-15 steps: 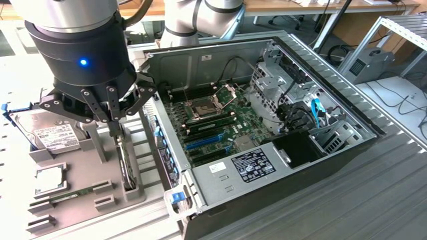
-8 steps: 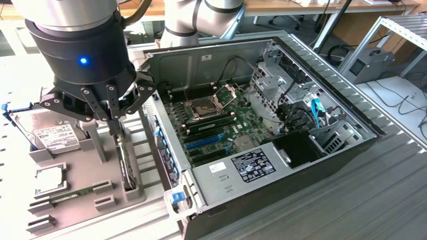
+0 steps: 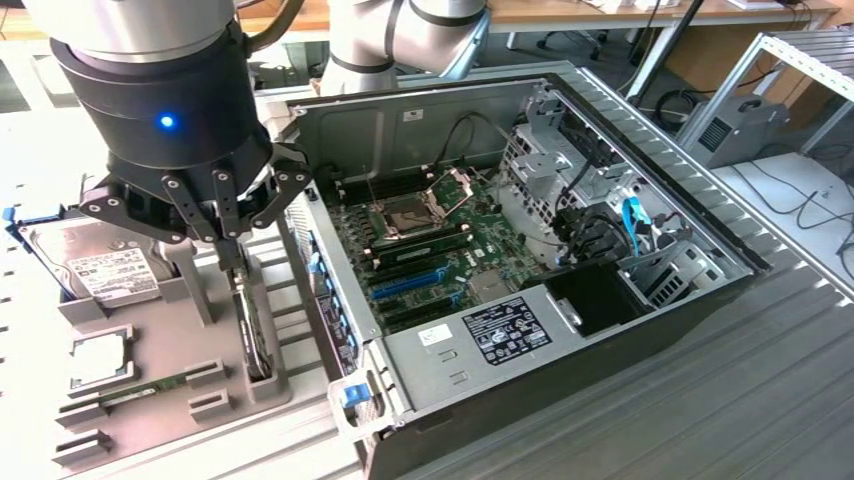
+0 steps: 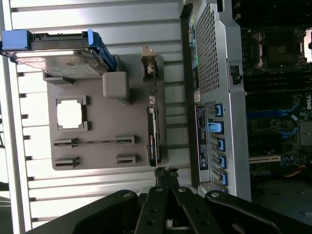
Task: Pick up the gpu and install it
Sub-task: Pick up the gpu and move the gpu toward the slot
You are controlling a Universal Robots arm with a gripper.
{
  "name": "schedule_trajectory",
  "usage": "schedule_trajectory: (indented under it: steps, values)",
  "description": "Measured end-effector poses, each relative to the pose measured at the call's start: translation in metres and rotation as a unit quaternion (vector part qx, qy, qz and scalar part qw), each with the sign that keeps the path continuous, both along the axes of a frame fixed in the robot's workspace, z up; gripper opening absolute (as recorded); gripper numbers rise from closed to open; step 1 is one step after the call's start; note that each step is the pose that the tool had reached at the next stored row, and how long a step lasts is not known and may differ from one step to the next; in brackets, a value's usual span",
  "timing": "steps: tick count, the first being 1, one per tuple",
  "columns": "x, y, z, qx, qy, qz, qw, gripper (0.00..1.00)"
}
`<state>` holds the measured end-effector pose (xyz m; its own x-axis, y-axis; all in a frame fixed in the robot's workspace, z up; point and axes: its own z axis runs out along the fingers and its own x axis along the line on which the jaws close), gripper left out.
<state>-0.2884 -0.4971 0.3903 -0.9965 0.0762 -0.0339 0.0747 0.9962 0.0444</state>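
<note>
In the exterior view, the arm's black multi-link gripper (image 3: 231,258) hangs at about nine o'clock, its fingers drawn fully together into a narrow point. Directly beneath that point, toward seven o'clock, stands the gpu (image 3: 254,335) – a thin, flat dark card set on edge in a slot of the grey moulded plastic parts tray (image 3: 174,330). The tips sit at the card's upper end; whether they actually pinch its edge or just meet above it is hard to tell from this angle. Just beside the gripper, on the exterior view's left, a silver hard drive with a white label (image 3: 104,268) leans in the tray. Below it, at about eight o'clock, lies a small square silver processor chip (image 3: 100,362). From the centre out to three o'clock lies the open grey metal computer case (image 3: 387,125), its green motherboard (image 3: 441,250) exposed.

In the wrist view, the gripper (image 4: 165,174) shows its dark fingers converged, with no gap between them. The gpu (image 4: 153,139) stands edge-on in the tray (image 4: 105,141) just beyond the tips, between the tray's other slots and the case's perforated wall (image 4: 212,53) – its bracket end is the end farther from the gripper. The hard drive (image 4: 58,63) sits in a blue carrier at the tray's far corner, well apart from the card, and the chip (image 4: 69,114) rests in its square recess.
</note>
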Motion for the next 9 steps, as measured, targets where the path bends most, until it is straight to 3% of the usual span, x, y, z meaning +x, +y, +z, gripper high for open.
schedule_trajectory:
  steps: [2, 3, 6, 9]
  values:
    - [0.0, 0.0, 0.0, 0.0, 0.0, 0.0, 1.0, 0.11]
    - [0.0, 0.0, -0.0004, 0.0, 0.0, 0.0, 1.0, 0.42]
    - [0.0, 0.0, -0.0267, 0.0, 0.0003, 0.0, 1.0, 0.42]
    - [0.0, 0.0, -0.0336, 0.0, 0.0003, 0.0, 1.0, 0.42]
